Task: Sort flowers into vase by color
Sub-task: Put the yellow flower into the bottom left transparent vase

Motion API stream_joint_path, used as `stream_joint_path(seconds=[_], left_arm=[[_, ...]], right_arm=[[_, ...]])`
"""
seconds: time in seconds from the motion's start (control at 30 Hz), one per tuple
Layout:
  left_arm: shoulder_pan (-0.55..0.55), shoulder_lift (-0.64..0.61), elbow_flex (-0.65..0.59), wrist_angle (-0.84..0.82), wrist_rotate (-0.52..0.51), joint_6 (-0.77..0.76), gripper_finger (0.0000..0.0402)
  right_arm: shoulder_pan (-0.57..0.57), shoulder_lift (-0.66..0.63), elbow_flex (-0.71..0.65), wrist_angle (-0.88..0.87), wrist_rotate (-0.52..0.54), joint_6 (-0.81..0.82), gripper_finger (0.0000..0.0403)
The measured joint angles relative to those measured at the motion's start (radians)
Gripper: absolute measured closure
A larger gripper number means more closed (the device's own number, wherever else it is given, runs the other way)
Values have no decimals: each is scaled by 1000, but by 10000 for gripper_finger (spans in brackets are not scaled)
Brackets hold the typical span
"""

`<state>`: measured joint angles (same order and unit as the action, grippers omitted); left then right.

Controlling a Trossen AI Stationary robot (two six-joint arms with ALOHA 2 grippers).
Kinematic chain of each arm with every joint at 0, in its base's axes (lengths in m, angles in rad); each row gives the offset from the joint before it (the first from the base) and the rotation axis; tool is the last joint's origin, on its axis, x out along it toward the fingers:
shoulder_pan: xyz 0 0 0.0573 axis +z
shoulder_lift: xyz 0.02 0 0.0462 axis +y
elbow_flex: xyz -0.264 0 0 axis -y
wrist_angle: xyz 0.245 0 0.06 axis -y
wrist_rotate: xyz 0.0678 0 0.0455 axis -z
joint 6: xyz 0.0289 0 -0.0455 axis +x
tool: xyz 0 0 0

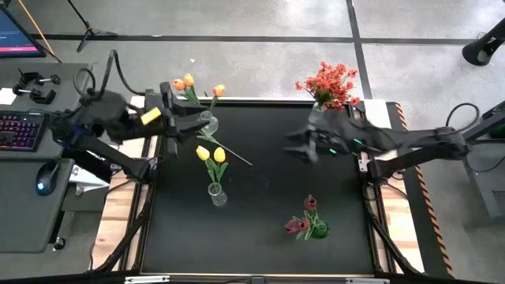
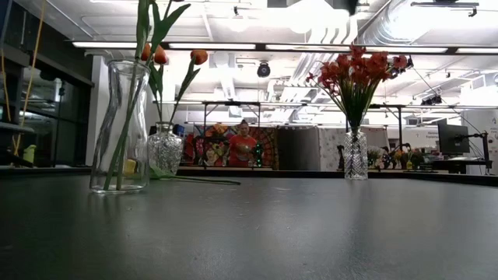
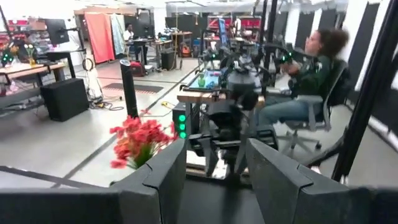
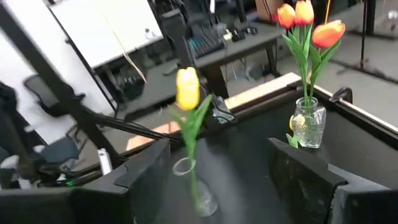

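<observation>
Both jaws stand apart with nothing between them: the left gripper (image 1: pixel 207 122) hangs over the back-left part of the desk (image 1: pixel 268 237), just beside the cut-glass vase (image 1: pixel 207 124) that holds the orange tulips (image 1: pixel 186 81), and the right gripper (image 1: pixel 293 147) hangs over the back-right part, near the vase of red-orange blossom sprays (image 1: pixel 330 84). A loose stem (image 1: pixel 229 150) lies flat on the desk between the two arms, close to the left gripper. The yellow tulips (image 1: pixel 211 154) stand in a clear slim vase (image 1: pixel 216 193) toward the middle, and the dark pink tulips (image 1: pixel 301 223) sit near the front right. In the right wrist view, a yellow tulip head and the orange tulips' vase show ahead of the open fingers (image 4: pixel 308 177). The step in hand seems to be picking up the loose stem. To do it well, the nearer gripper should probably come down on the bare middle of the stem, keep clear of the glass vase beside it, close gently, and lift straight before turning it upright.
</observation>
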<state>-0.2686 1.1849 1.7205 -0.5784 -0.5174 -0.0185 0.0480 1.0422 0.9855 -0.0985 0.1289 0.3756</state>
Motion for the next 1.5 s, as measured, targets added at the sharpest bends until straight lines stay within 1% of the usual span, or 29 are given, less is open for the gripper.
stream_joint_path(seconds=[0.07, 0.17, 0.23, 0.33, 0.4, 0.5, 0.63, 0.7, 0.77, 0.93, 1.03, 1.17, 1.4, 1.5], left_arm=[[40, -50, -51, -6, 55, 27, 248], [101, -133, -164, 24, 174, 20, 248], [134, -193, -260, 72, 253, -9, 248], [165, -282, -423, 199, 349, -45, 248], [178, -339, -526, 289, 370, -65, 248], [185, -419, -647, 411, 378, -102, 248], [185, -498, -738, 529, 378, -136, 248], [185, -521, -752, 557, 375, -137, 248], [185, -535, -753, 563, 361, -125, 248], [185, -546, -753, 579, 267, -92, 248], [185, -544, -753, 576, 242, -92, 248], [185, -544, -753, 563, 236, -79, 248], [185, -521, -753, 519, 214, -63, 248], [185, -510, -753, 516, 214, -57, 248]], right_arm=[[-86, 104, 76, -4, -89, -14, 151], [-196, 256, 193, -4, -188, -37, 151], [-259, 355, 264, -3, -255, -42, 151], [-326, 499, 353, -7, -358, -48, 151], [-355, 589, 404, -8, -401, -63, 151], [-378, 714, 467, -6, -457, -65, 151], [-383, 857, 526, -9, -530, -63, 151], [-377, 916, 557, -9, -538, -63, 151], [-369, 968, 585, -9, -538, -77, 151], [-348, 1077, 655, -10, -497, -123, 151], [-331, 1118, 672, -6, -434, -119, 151], [-308, 1153, 673, 3, -316, -106, 151], [-255, 1210, 674, 4, -204, -102, 151], [-231, 1236, 674, 10, -116, -109, 151]])
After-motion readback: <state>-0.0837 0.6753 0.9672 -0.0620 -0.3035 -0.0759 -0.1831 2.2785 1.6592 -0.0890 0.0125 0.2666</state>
